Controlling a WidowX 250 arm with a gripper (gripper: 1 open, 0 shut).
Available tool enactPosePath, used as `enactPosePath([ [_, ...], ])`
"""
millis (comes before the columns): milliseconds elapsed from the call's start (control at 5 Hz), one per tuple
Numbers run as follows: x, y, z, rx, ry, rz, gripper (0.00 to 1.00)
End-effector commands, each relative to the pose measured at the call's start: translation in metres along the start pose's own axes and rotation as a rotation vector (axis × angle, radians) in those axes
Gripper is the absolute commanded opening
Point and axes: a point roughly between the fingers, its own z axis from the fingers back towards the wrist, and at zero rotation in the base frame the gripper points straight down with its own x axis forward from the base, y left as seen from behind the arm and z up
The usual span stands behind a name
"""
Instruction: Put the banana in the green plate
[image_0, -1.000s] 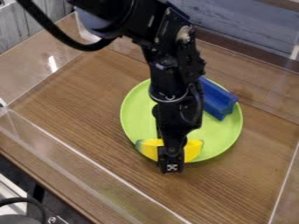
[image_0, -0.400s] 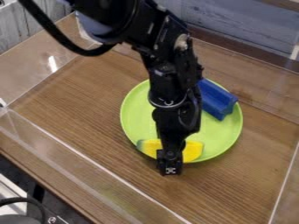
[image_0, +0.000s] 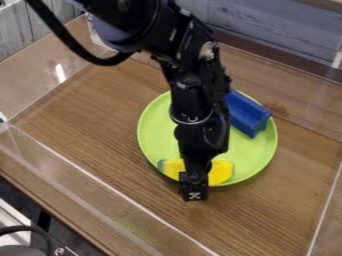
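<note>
The green plate (image_0: 254, 152) lies on the wooden table, right of centre. On its near edge rests the yellow banana (image_0: 218, 171); only its two ends show, one on each side of the fingers. My gripper (image_0: 195, 182) points straight down over the banana's middle with its jaws open and astride the fruit. A blue block (image_0: 246, 112) sits on the plate's far right part, behind the arm. The black arm hides the plate's centre.
Clear plastic walls (image_0: 54, 160) fence the wooden table (image_0: 94, 110) on the left and near sides. A grey slatted panel stands behind the table.
</note>
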Motion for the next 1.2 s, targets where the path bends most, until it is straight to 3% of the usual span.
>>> enactPosePath([
  [0, 0.0004, 0.0040, 0.0028, 0.013, -0.014, 0.004, 1.00],
  [200, 0.0005, 0.0044, 0.0020, 0.010, -0.015, 0.001, 1.00],
  [400, 0.0001, 0.0048, 0.0008, 0.006, -0.017, -0.001, 0.00],
  [1000, 0.0004, 0.0076, 0.0010, -0.002, -0.025, -0.002, 0.00],
])
